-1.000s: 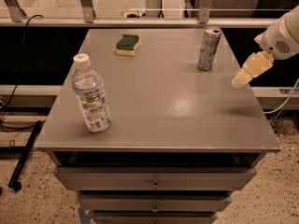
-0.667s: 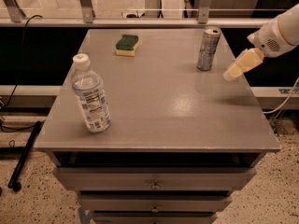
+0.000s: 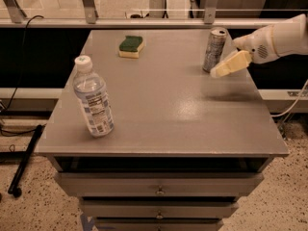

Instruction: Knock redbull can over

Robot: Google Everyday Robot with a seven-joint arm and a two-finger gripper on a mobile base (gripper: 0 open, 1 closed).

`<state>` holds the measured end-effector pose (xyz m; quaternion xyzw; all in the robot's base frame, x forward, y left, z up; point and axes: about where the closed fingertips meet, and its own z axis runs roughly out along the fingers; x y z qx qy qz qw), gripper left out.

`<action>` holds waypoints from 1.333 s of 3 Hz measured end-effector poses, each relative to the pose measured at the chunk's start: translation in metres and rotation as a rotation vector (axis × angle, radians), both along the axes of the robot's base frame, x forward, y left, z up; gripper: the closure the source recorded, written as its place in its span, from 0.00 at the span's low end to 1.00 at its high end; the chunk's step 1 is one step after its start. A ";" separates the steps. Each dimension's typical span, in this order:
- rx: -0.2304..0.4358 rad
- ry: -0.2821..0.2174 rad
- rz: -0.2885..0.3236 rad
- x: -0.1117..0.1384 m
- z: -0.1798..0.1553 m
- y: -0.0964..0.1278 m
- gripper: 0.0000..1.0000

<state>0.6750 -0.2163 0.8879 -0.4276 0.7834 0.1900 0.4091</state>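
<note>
grey table (image 3: 168,124) is seen from above, with drawers below its front edge. the redbull can (image 3: 214,49), silver with blue patches, is stood upright near the table's far right corner. the gripper (image 3: 217,71) is held just beside the can's lower right side, carried in from the right on a white arm (image 3: 284,37); its cream jaws are wide open, though they overlap into one wedge in this view, no gap seen. whether the can is touched cannot be told. a clear water bottle (image 3: 93,100) is stood near the front left, and a green-topped sponge (image 3: 131,46) is laid far left.
</note>
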 end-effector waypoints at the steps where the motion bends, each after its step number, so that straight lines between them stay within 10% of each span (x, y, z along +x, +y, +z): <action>1: 0.092 -0.011 0.046 -0.005 0.002 0.031 0.00; 4: 0.293 -0.109 0.238 -0.055 0.058 0.104 0.00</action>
